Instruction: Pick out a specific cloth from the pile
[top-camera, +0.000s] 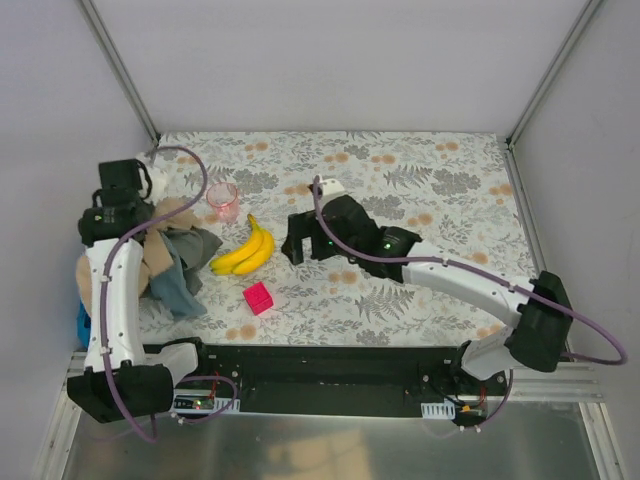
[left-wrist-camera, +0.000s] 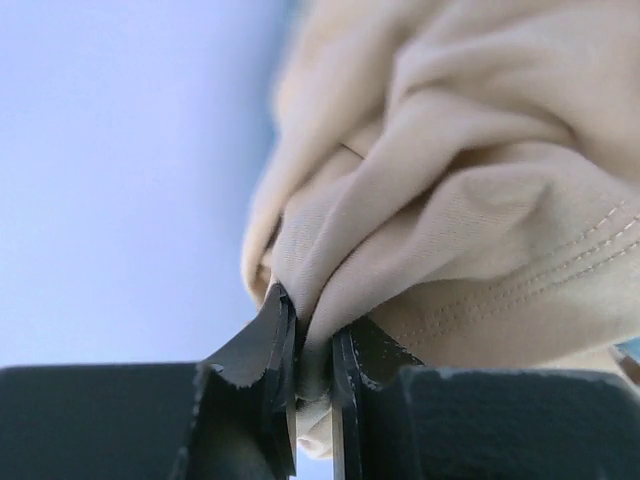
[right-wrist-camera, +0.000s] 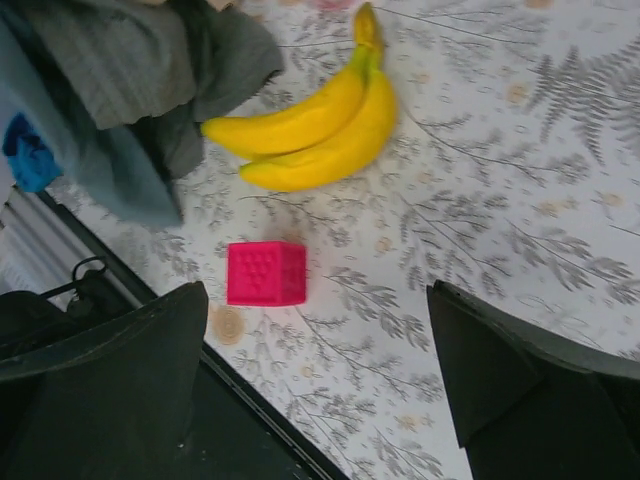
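The pile (top-camera: 165, 262) lies at the table's left edge. The dark grey-green cloth (top-camera: 192, 247) hangs on its right side, next to the bananas, and also shows in the right wrist view (right-wrist-camera: 120, 60). My left gripper (left-wrist-camera: 312, 325) is over the pile's far left and is shut on a fold of the tan beige cloth (left-wrist-camera: 450, 200), not on the grey-green one. A bit of bright blue cloth (right-wrist-camera: 25, 150) shows under the grey-green. My right gripper (right-wrist-camera: 315, 295) is open and empty, hovering above the table to the right of the bananas (top-camera: 245, 252).
A pink cube (top-camera: 258, 297) sits in front of the bananas and below my right gripper (right-wrist-camera: 265, 273). A pink cup (top-camera: 223, 200) stands behind the bananas. The left wall is close to the pile. The black base rail (top-camera: 330, 365) runs along the near edge.
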